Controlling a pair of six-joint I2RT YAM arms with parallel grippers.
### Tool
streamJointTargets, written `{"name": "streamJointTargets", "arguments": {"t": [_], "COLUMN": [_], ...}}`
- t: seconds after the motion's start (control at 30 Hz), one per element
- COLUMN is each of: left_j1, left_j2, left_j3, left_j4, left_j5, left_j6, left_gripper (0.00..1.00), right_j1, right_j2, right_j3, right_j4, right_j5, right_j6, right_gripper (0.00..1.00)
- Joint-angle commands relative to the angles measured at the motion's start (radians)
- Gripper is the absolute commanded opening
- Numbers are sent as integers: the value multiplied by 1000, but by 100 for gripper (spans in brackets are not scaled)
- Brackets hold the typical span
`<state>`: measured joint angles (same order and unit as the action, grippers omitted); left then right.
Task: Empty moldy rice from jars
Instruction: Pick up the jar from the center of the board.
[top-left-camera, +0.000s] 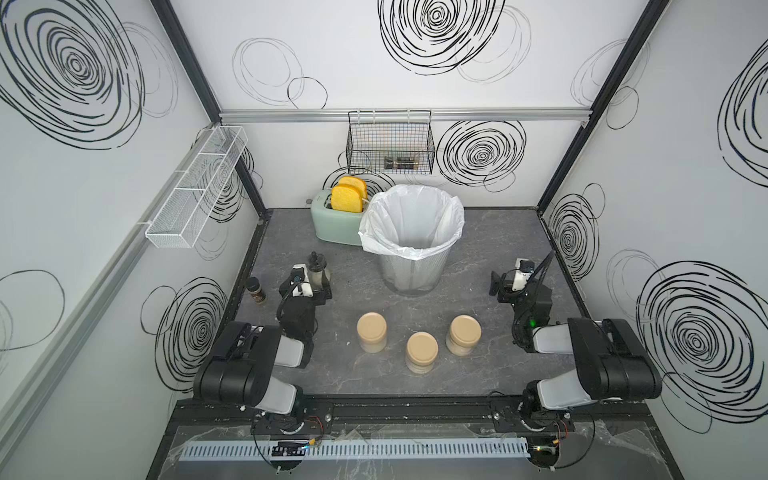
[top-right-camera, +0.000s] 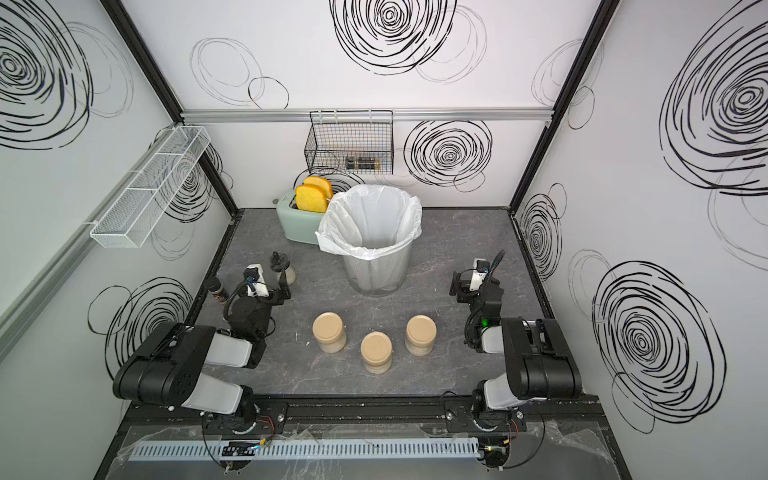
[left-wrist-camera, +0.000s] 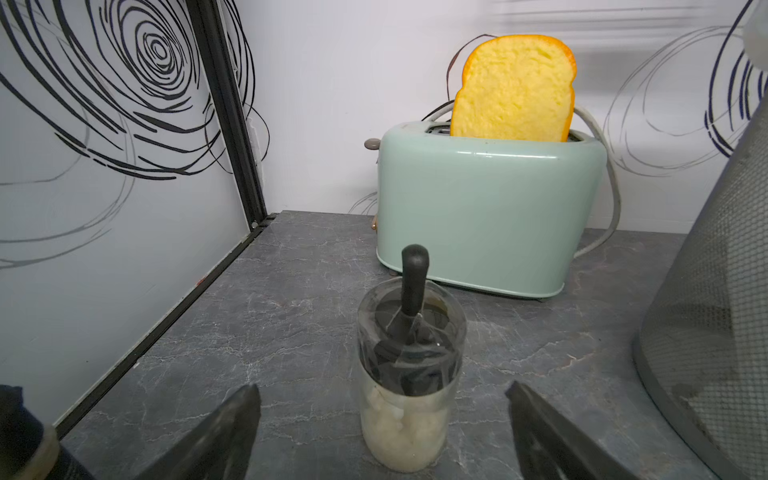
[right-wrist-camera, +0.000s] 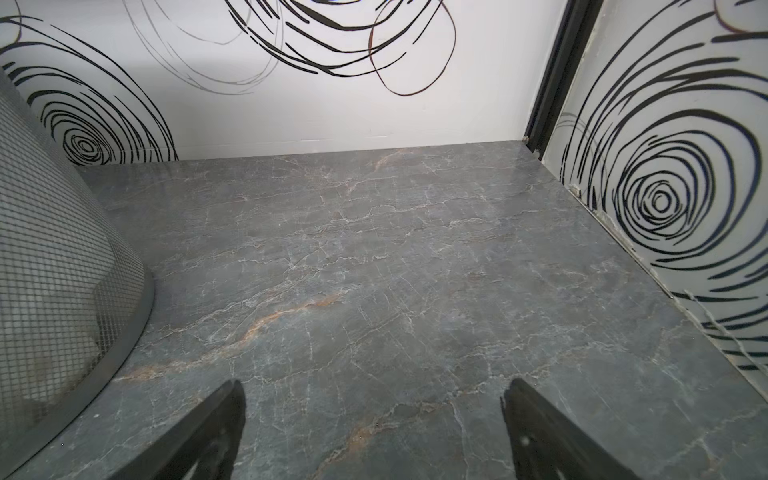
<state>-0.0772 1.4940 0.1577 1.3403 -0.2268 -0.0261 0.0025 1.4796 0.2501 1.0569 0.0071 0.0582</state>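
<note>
Three jars (top-left-camera: 371, 332) (top-left-camera: 422, 353) (top-left-camera: 464, 336) stand upright, long axes vertical, lids (top-right-camera: 329, 326) up; left and right jaws both spread apart.

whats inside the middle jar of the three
Through the middle jar's clear wall, a pale beige grainy mass shows below its tan lid. The lid is on, so the top of the contents is covered; mould cannot be made out.

Bright, even, diffuse light from above, faint soft shadows beside the jars (top-left-camera: 371, 332), mild sheen on the grey tabletop (top-left-camera: 478, 257), walls curved at picture edges, wrist views slightly soft near the lens.
</note>
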Motion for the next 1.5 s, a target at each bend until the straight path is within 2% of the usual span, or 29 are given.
{"name": "streamJointTargets", "arguments": {"t": [0.0, 0.97, 1.03, 1.07, 1.1, 1.13, 1.23, 1.33, 1.47], "left_j1": [2, 3, -20, -46, -75, -98, -131, -172, -217], "left_j2": [-3, -4, -29, -71, -142, -234, -435, -594, -719], "left_j3": [19, 18, 15, 20, 40, 68, 145, 146, 179], "left_j4": [51, 49, 47, 5, -94, -224, -551, -681, -908], "left_j5": [6, 7, -32, -60, -79, -83, -55, -1, 72], "left_j6": [-5, -5, 13, 32, 58, 62, -33, -69, -98], "left_gripper": [96, 96, 96, 96, 96, 96, 96, 96, 96], "right_j1": [-4, -10, -9, -6, 1, 11, 51, 142, 246], "right_j2": [5, 5, -15, -38, -75, -127, -237, -341, -470], "right_j3": [19, 21, 24, 37, 72, 146, 311, 343, 318], "right_j4": [33, 30, 21, 2, -102, -287, -674, -834, -940], "right_j5": [-5, -18, -19, -17, 19, 47, 93, 91, 29], "right_j6": [-14, -12, -30, -51, -47, -22, 76, 85, 109], "right_gripper": [98, 98, 98, 98, 98, 98, 98, 98, 98]}}
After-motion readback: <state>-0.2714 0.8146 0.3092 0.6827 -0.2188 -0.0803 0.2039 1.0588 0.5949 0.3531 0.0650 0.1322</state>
